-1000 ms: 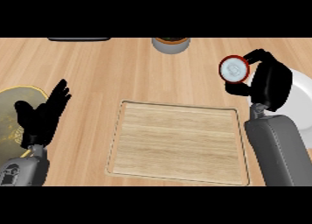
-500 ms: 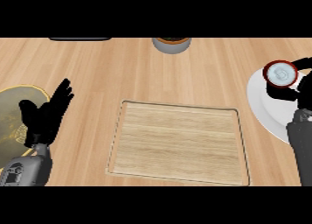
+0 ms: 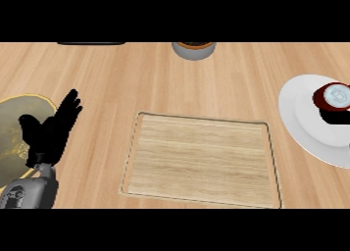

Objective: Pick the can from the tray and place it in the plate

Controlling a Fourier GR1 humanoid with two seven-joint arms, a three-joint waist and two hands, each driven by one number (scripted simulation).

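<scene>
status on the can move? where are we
Done: the can is off the wooden tray, which shows nothing on it. In hand: the right hand has its fingers curled round the can, holding it over the white plate at the view's right edge. Left: set it down on the plate and let go; contact can't be confirmed. The left hand rests open at the left, over an olive dish.

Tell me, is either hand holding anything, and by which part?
The right hand holds the can by its lower side, over the plate. The left hand holds nothing.
</scene>
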